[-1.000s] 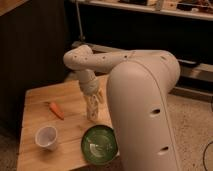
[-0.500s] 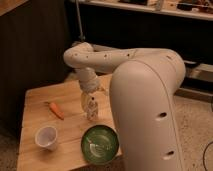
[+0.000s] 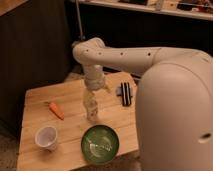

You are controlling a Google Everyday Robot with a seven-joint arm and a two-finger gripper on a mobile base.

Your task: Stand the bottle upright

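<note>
Standing upright on the table [image 3: 45, 97], the bottle [image 3: 92, 107] is under the open claw [image 3: 92, 95]; label unreadable.

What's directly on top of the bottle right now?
The gripper sits right over the bottle, which stands roughly upright on the wooden table. The gripper covers the bottle's cap end, so the cap and the exact contact cannot be seen.

gripper [image 3: 92, 93] above a pale wooden table [image 3: 35, 105], beside a glossy green bowl [image 3: 100, 144].
</note>
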